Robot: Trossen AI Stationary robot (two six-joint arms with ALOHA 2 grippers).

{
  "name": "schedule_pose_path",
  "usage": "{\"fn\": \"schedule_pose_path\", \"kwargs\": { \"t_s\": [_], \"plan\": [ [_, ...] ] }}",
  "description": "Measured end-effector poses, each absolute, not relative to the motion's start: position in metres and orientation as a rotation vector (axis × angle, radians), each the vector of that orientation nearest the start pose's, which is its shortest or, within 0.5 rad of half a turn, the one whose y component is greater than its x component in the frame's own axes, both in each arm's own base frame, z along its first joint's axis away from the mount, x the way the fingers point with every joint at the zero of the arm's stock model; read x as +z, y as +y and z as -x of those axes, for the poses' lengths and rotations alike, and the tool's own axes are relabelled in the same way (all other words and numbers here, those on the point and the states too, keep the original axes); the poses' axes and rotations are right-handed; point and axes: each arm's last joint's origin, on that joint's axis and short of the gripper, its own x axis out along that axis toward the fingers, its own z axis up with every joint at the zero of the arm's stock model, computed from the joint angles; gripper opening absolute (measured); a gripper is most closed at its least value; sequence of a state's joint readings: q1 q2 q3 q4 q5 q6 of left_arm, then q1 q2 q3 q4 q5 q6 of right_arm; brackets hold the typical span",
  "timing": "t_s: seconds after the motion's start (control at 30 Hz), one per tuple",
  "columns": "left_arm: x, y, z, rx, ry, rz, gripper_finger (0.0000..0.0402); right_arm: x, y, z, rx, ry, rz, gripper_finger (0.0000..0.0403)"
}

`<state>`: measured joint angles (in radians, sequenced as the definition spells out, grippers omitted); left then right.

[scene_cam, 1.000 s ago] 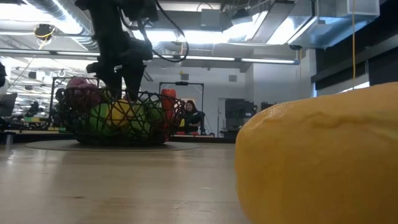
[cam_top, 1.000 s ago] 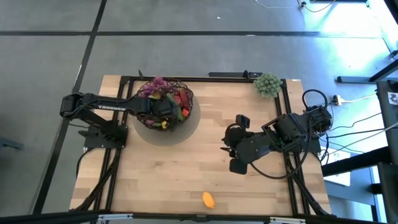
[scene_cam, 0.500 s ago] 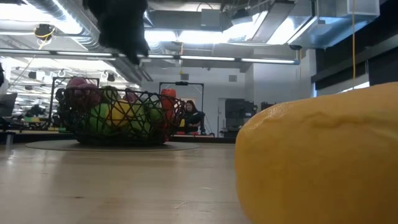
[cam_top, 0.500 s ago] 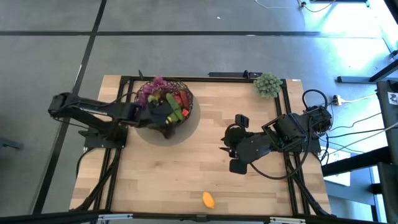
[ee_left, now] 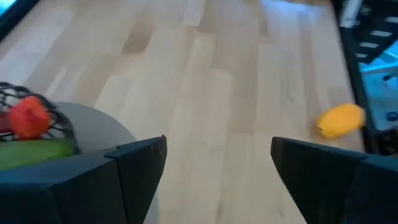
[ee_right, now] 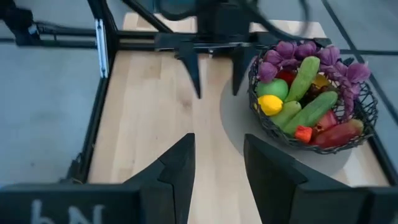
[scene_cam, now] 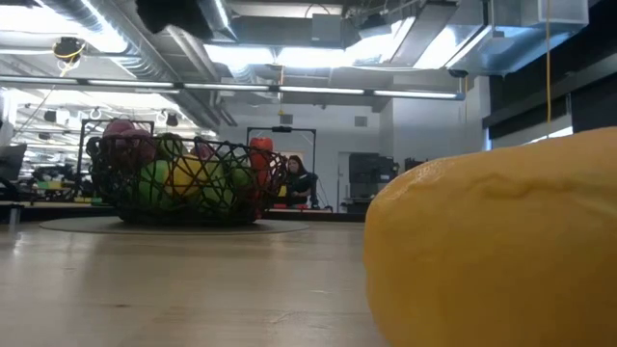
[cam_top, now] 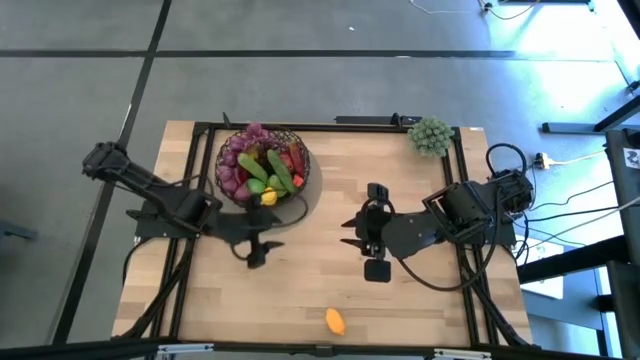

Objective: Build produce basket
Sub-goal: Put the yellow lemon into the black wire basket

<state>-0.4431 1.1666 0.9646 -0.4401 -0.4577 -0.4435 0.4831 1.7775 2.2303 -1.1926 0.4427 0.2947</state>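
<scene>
Left claw withdrawn from basket (mango near edge).

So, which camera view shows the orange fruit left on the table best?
The left wrist view: the orange fruit lies whole and unhidden on the table. The high view shows it tiny near the front edge. The low view shows it too close. The right wrist view misses it.

Pale wood table is showing matt grain; the basket is looking like dark wire mesh; the cucumber is gleaming like smooth plastic.
</scene>
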Motion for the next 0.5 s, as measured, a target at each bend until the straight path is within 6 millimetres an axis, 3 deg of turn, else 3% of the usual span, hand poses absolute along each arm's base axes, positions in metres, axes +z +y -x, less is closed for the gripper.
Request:
{"fn": "schedule_pose_path", "kwargs": {
  "t_s": [0.33, 0.5],
  "plan": [
    [0.302, -0.128, -0.205, 0.152, 0.48, 0.136, 0.0279, 0.463, 0.145, -0.309, -0.046, 0.614, 0.057, 0.0136],
    [0.303, -0.135, -0.2, 0.155, 0.465, 0.133, 0.0279, 0.44, 0.137, -0.31, -0.09, 0.772, 0.112, 0.0136]
  ]
}}
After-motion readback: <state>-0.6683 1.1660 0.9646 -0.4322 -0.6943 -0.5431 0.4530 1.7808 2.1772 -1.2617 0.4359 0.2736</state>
